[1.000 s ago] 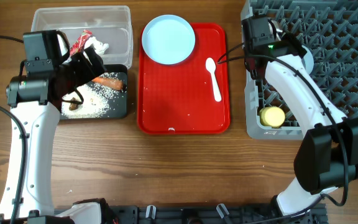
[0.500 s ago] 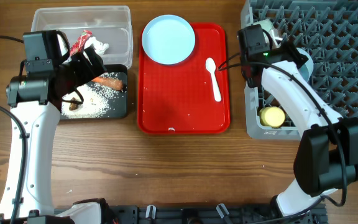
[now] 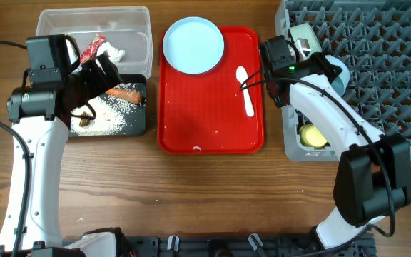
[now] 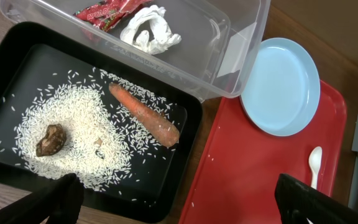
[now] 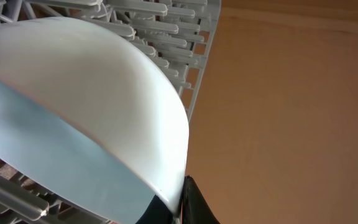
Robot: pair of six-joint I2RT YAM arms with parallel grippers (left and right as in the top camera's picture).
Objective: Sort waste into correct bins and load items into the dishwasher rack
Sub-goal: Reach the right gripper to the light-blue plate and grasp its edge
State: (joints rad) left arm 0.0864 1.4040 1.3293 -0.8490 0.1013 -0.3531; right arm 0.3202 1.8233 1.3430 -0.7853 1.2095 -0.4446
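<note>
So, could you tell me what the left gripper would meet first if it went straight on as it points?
The left gripper would probably meet the black tray first, on its rice-strewn floor near the carrot-like stick; depth is hard to judge.

One plate (image 3: 193,45), one spoon (image 3: 245,89), one cup (image 3: 312,135), two bowls (image 3: 303,34) (image 3: 337,73), two bins (image 3: 93,12) (image 3: 140,123), one rack (image 3: 391,57), one red tray (image 3: 205,114).
</note>
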